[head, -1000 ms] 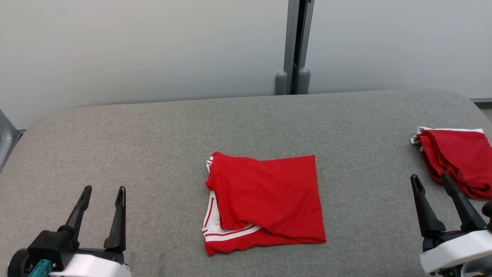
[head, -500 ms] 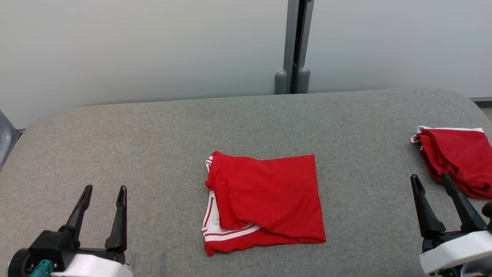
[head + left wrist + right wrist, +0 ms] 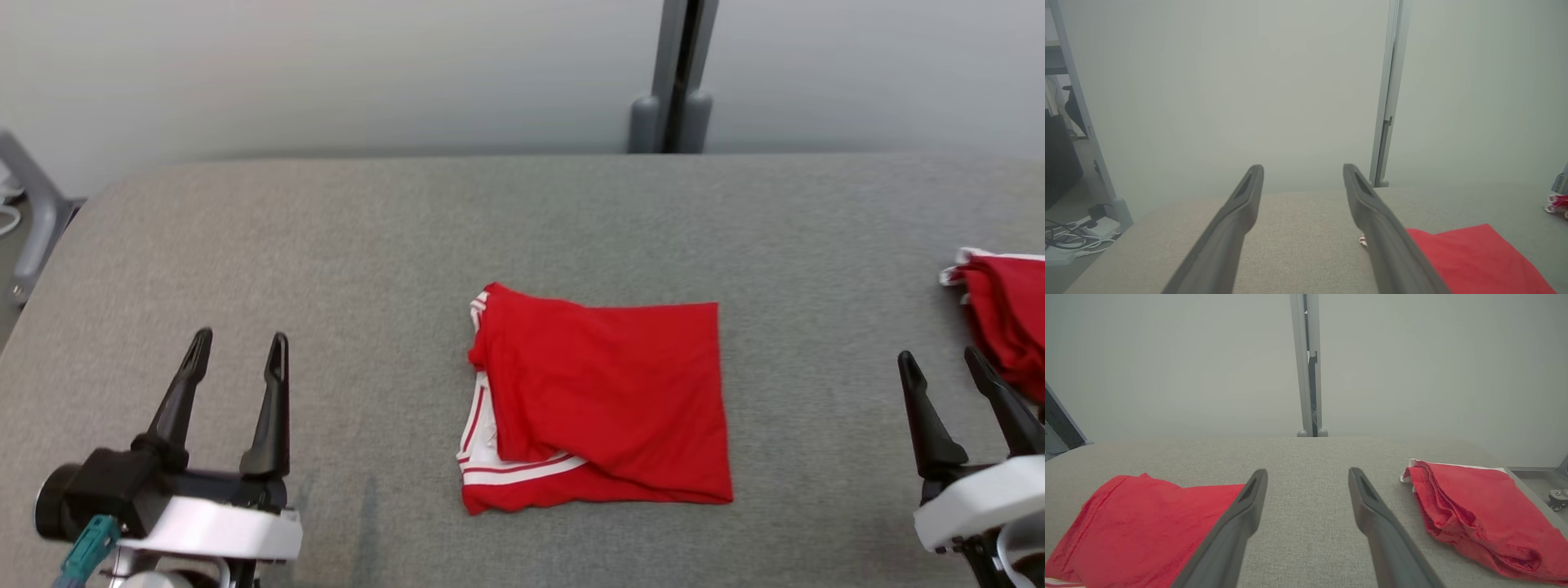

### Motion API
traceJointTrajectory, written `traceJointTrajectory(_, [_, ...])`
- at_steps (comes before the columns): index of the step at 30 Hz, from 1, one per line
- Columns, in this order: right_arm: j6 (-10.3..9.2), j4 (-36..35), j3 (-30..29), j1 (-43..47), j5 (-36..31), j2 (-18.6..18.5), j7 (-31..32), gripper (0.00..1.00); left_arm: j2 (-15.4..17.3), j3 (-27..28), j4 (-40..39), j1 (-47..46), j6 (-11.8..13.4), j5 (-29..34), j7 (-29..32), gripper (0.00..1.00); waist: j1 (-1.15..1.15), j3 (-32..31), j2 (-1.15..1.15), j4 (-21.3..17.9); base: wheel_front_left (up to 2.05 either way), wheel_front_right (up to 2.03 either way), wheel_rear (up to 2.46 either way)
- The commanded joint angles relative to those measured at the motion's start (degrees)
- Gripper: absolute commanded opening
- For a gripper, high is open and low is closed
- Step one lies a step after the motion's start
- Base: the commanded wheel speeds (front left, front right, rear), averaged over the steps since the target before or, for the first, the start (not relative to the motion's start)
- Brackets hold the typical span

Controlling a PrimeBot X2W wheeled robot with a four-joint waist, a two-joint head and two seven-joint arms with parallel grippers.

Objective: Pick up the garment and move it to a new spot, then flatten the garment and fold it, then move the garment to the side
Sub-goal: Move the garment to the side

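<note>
We see soft, even, bright light, with a faint shadow along the near edge of the red garment (image 3: 604, 400). Behind the garment our left wrist view is hazy and washed-out, and the dark fingers (image 3: 1237, 220) look soft.

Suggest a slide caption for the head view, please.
Folded red garment on grey table between open left hand and open right hand; second garment at right.

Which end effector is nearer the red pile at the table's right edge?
Right. The right end effector sits beside the red pile; the left end effector is across the table, past the folded garment.
</note>
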Motion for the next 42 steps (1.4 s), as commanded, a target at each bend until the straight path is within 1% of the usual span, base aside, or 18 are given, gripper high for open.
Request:
traceJointTrajectory(1, [0.00, 1.7, 0.8, -1.9, -0.3, -0.6, 0.1, 1.00, 0.0, -0.2, 0.5, -2.0, -0.4, -0.2, -0.7, 1.00, 0.00, 3.8, 0.00, 3.2, 0.00, 0.00, 0.00])
traceJointTrajectory(3, [0.00, 4.6, 1.7, -4.0, -0.1, -1.1, 0.1, 1.00, -0.5, -0.6, 1.2, -4.0, -0.9, -0.3, -1.4, 1.00, 0.00, 5.8, 0.00, 4.9, 0.00, 0.00, 0.00])
traceJointTrajectory(4, [0.00, 4.6, 1.7, -4.0, -0.1, -1.1, 0.1, 1.00, -0.5, -0.6, 1.2, -4.0, -0.9, -0.3, -1.4, 1.00, 0.00, 5.8, 0.00, 4.9, 0.00, 0.00, 0.00])
traceJointTrajectory(5, [0.00, 7.6, 3.1, -6.1, 0.5, -1.4, -0.2, 1.00, -1.0, -1.4, 2.2, -6.1, -1.5, -0.3, -2.2, 1.00, 0.00, 7.4, 0.00, 6.8, 0.00, 0.00, 0.00])
traceJointTrajectory(6, [0.00, 9.2, 4.1, -6.9, 0.7, -1.6, -0.2, 1.00, -1.2, -1.7, 2.8, -7.0, -1.7, -0.3, -2.5, 1.00, 0.00, 8.1, 0.00, 7.6, 0.00, 0.00, 0.00])
traceJointTrajectory(7, [0.00, 9.2, 4.1, -6.9, 0.7, -1.6, -0.2, 1.00, -1.2, -1.7, 2.8, -7.0, -1.7, -0.3, -2.5, 1.00, 0.00, 8.1, 0.00, 7.6, 0.00, 0.00, 0.00])
traceJointTrajectory(9, [0.00, 12.3, 6.0, -8.5, 1.6, -1.9, -0.3, 1.00, -1.7, -2.1, 4.0, -8.3, -2.1, -0.3, -3.1, 1.00, 0.00, 8.9, 0.00, 8.9, 0.00, 0.00, 0.00])
traceJointTrajectory(10, [0.00, 15.4, 7.9, -10.0, 2.4, -2.2, -0.3, 1.00, -2.2, -2.3, 5.2, -9.4, -2.3, -0.4, -3.6, 1.00, 0.00, 9.6, 0.00, 10.1, 0.00, 0.00, 0.00])
traceJointTrajectory(11, [0.00, 15.4, 7.9, -10.0, 2.4, -2.2, -0.3, 1.00, -2.2, -2.3, 5.2, -9.4, -2.3, -0.4, -3.6, 1.00, 0.00, 9.6, 0.00, 10.1, 0.00, 0.00, 0.00])
traceJointTrajectory(15, [0.00, 20.0, 12.0, -11.8, 4.9, -2.7, -0.1, 1.00, -2.9, -2.6, 7.0, -10.8, -2.9, -0.4, -4.2, 1.00, 0.00, 10.5, 0.00, 11.7, 0.00, 0.00, 0.00])
traceJointTrajectory(19, [0.00, 23.2, 15.5, -12.7, 7.6, -3.3, 1.8, 1.00, -3.2, -2.3, 8.2, -11.6, -3.3, -0.2, -4.4, 1.00, 0.00, 10.9, 0.00, 12.1, 0.00, 0.00, 0.00])
traceJointTrajectory(20, [0.00, 23.8, 16.2, -12.9, 8.3, -3.5, 2.2, 0.48, -3.3, -2.1, 8.4, -11.8, -3.3, -0.1, -4.4, 1.00, 0.00, 10.9, 0.00, 12.0, 0.00, 0.00, 0.00])
traceJointTrajectory(21, [0.00, 24.2, 16.7, -13.2, 8.9, -3.6, 2.2, 0.37, -3.3, -1.9, 8.6, -11.8, -3.4, 0.0, -4.4, 1.00, 0.00, 10.9, 0.00, 11.9, 0.00, 0.00, 0.00])
traceJointTrajectory(22, [0.00, 24.5, 17.1, -13.6, 9.5, -3.7, 2.3, 0.02, -3.3, -1.7, 8.7, -11.9, -3.5, 0.1, -4.4, 1.00, 0.00, 11.0, 0.00, 11.7, 0.00, 0.00, 0.00])
traceJointTrajectory(27, [-0.01, 24.0, 19.6, -15.0, 10.9, -5.7, 2.3, 0.00, -3.5, -0.9, 8.4, -12.4, -3.9, 0.9, -4.5, 1.00, 0.00, 10.5, 0.00, 10.1, 0.00, 0.00, 0.00])
traceJointTrajectory(31, [-0.02, 21.3, 21.2, -14.8, 10.4, -8.3, 1.7, 0.00, -3.1, -0.2, 7.9, -11.8, -4.3, 1.4, -4.4, 1.00, 0.00, 10.1, 0.00, 7.3, 0.00, 0.00, 0.00])
traceJointTrajectory(36, [-0.02, 16.3, 23.1, -14.0, 8.1, -13.4, 2.7, 0.00, -2.2, 1.1, 6.9, -10.8, -4.6, 1.7, -4.5, 1.00, 0.00, 10.2, 0.00, 1.7, 0.00, 0.00, 0.00])
traceJointTrajectory(42, [-0.01, 8.3, 23.0, -14.1, 5.5, -19.9, 5.0, 0.00, -1.2, 2.0, 5.3, -10.3, -4.6, 1.9, -4.5, 1.00, 0.00, 11.0, 0.00, -5.8, 0.00, 0.00, 0.00])
